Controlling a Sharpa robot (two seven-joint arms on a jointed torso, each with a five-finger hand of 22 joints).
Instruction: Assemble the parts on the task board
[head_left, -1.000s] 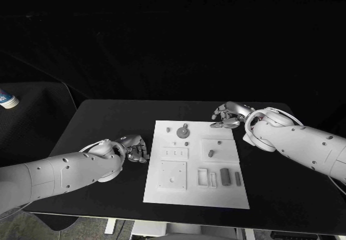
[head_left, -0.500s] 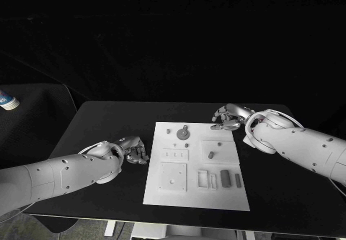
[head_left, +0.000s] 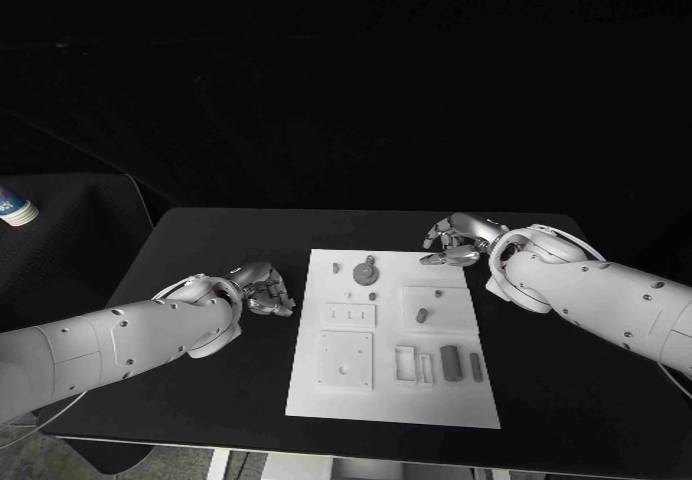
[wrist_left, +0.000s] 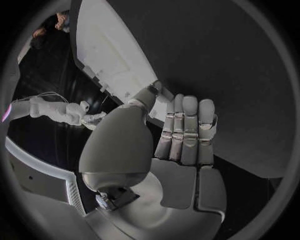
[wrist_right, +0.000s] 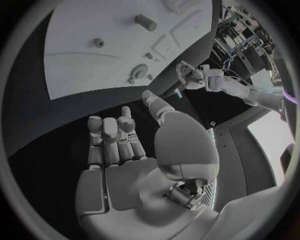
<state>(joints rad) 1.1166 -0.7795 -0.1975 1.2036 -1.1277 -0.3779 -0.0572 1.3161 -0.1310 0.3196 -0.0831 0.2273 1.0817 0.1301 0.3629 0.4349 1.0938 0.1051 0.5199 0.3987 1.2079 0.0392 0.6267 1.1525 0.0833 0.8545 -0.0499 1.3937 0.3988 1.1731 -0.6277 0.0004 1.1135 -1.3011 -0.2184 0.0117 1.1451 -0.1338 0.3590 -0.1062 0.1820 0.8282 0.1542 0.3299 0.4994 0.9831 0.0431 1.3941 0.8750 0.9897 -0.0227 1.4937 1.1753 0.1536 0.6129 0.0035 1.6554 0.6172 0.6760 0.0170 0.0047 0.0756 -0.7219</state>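
Note:
The white task board (head_left: 325, 395) lies in the middle of the black table. On it are small grey parts: a round piece with a stem (head_left: 366, 267), a short peg (head_left: 421, 314) and two dark bars (head_left: 451, 362) near its right edge. My left hand (head_left: 261, 290) hovers just off the board's left edge, fingers curled in side by side (wrist_left: 187, 130) and holding nothing. My right hand (head_left: 456, 240) is at the board's far right corner, its fingers (wrist_right: 112, 140) likewise curled and empty. The right wrist view shows the board (wrist_right: 81, 70) and the round piece (wrist_right: 139, 71).
A white and blue cup (head_left: 15, 208) stands on a dark surface far to the left, off the table. Bare black tabletop (head_left: 216, 235) lies on both sides of the board and beyond it.
The camera has shifted a little. My left hand has drawn slightly farther along the board's left edge. The right hand has hardly moved.

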